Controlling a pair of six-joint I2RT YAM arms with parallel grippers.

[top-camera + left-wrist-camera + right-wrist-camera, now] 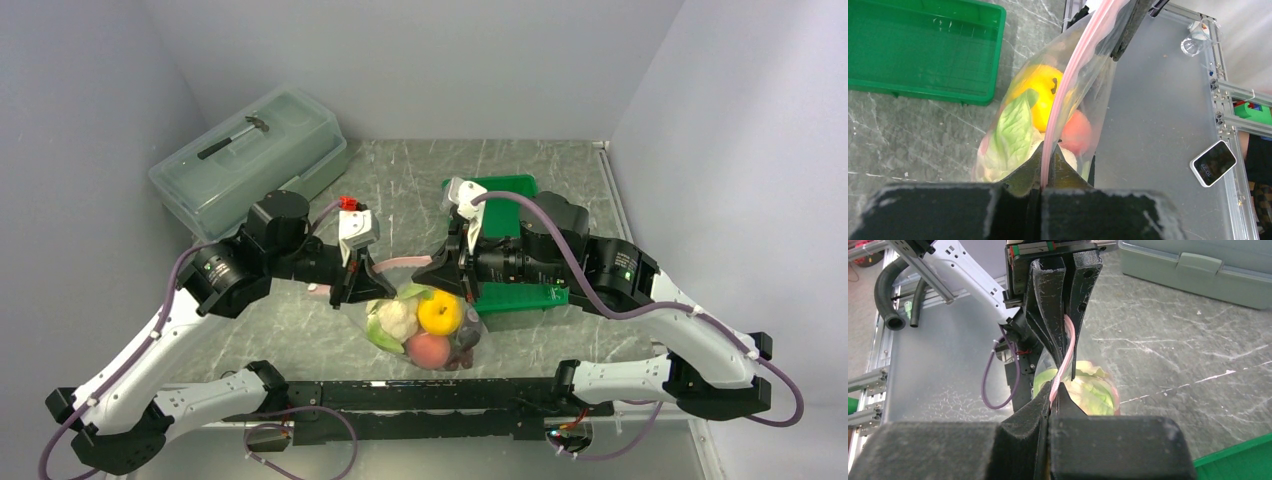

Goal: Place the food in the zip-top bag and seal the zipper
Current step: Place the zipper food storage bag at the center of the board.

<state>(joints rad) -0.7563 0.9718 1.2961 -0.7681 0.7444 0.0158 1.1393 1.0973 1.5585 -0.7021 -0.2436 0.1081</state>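
Observation:
The clear zip-top bag (425, 325) hangs between my two grippers above the table's near middle. Inside it I see the white cauliflower (397, 318) with green leaves, the yellow fruit (440, 313) and the pink-red peach (428, 350). The pink zipper (400, 262) curves loosely between the grippers. My left gripper (352, 285) is shut on the zipper well in from its left end. My right gripper (447, 270) is shut on its right end (1055, 390). In the left wrist view the yellow fruit (1040, 92), a cauliflower leaf (1013, 130) and the peach (1077, 137) show through the plastic. Other food is hidden.
A green tray (505, 240) lies under my right arm, also in the left wrist view (923, 45). A large translucent lidded box (250, 155) stands at the back left. A black rail (420, 395) runs along the near edge.

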